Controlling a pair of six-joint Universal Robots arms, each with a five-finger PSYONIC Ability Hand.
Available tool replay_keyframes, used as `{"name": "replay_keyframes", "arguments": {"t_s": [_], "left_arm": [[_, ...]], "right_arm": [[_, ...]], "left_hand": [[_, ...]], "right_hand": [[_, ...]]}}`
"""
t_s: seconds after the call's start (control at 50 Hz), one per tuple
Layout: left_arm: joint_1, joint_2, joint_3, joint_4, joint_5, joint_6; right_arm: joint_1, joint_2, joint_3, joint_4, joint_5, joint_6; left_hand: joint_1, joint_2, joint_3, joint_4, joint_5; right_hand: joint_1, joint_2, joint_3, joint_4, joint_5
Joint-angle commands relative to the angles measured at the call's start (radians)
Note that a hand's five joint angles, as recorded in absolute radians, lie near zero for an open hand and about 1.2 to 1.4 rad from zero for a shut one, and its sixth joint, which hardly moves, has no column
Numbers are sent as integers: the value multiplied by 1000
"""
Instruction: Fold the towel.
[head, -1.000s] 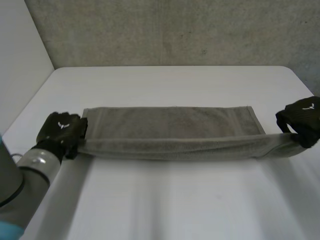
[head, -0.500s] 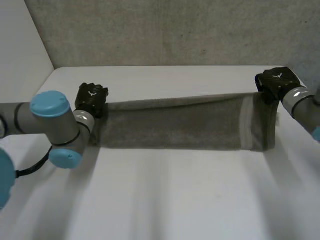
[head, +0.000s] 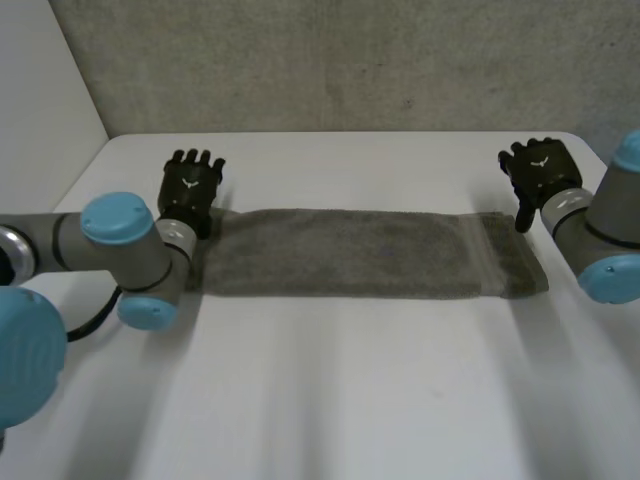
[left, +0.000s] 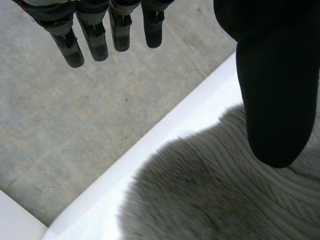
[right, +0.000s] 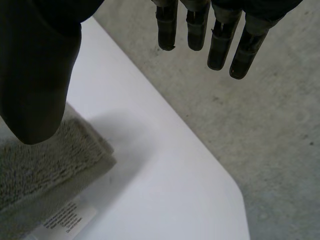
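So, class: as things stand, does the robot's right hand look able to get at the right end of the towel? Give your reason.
Probably yes. The right hand is open and sits just past the far corner of the towel at its right end. Nothing stands between them on the table.

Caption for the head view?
Folded towel flat on white table; left robot hand and right robot hand open at its ends.

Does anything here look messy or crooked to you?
Hardly anything: the towel lies folded and mostly flat. The oddities are its rumpled left end and its white label, which pokes out from under the folded end beside the right hand.
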Motion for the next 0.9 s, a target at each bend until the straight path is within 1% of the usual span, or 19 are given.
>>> {"name": "replay_keyframes", "arguments": {"t_s": [0.02,0.06,0.08,0.12,0.2,0.24,0.28,0.3,0.34,0.36,0.38,0.4,0.42,0.46,0.52,0.68,0.74,0.78,0.9], "left_arm": [[12,163,-134,-4,2,-1],[29,245,-215,-15,3,-6],[29,246,-216,-15,3,-6],[55,313,-295,-30,6,-10],[72,359,-359,-46,6,-17],[78,374,-384,-49,6,-24],[84,391,-438,-49,11,-64],[84,391,-438,-49,11,-64],[86,402,-481,-50,17,-125],[86,402,-481,-50,17,-125],[84,405,-496,-50,17,-156],[84,405,-496,-50,17,-156],[84,413,-510,-50,17,-185],[84,417,-518,-49,19,-207],[83,437,-525,-49,17,-260],[81,468,-555,-35,17,-280],[81,468,-555,-35,17,-280],[81,468,-555,-34,19,-280],[81,466,-556,-29,17,-280]], "right_arm": [[-13,-169,132,55,-11,1],[-15,-235,185,139,-14,4],[-15,-235,186,139,-14,4],[-16,-269,235,237,-18,9],[-21,-278,284,288,-26,10],[-33,-278,313,286,-38,10],[-80,-278,370,283,-102,12],[-81,-278,370,283,-103,12],[-104,-264,408,283,-174,12],[-104,-264,408,283,-175,12],[-108,-253,413,279,-196,12],[-108,-253,413,279,-196,12],[-114,-232,413,268,-204,13],[-128,-191,416,208,-202,13],[-128,-169,430,138,-201,15],[-141,-163,436,43,-201,53],[-142,-163,434,33,-202,59],[-142,-157,428,23,-202,63],[-141,-126,410,21,-201,63]], "left_hand": [[4,7,8,7,-29],[4,7,8,7,-29],[4,7,8,7,-29],[4,7,8,7,-29],[4,7,8,7,-29],[4,7,8,7,-29],[4,7,8,7,-29],[4,7,8,7,-29],[4,7,8,7,-29],[4,7,8,7,-29],[4,7,8,7,-29],[4,7,8,7,-29],[4,7,8,7,-29],[4,7,8,7,-29],[4,7,8,7,-29],[4,7,8,7,-29],[4,7,8,7,-29],[4,7,8,7,-29],[4,7,8,7,-29]], "right_hand": [[-59,-72,-68,-82,-59],[-59,-72,-68,-82,-59],[-59,-72,-68,-82,-59],[-59,-72,-68,-82,-59],[-59,-72,-68,-82,-59],[-13,-26,-23,-37,-13],[25,12,15,1,25],[25,12,15,1,25],[34,21,24,10,34],[34,21,24,10,34],[66,53,56,42,66],[66,53,57,43,66],[86,73,77,63,86],[113,100,103,89,113],[160,147,150,136,159],[345,332,335,321,345],[365,353,356,342,365],[430,417,420,406,430],[471,458,462,448,471]]}}
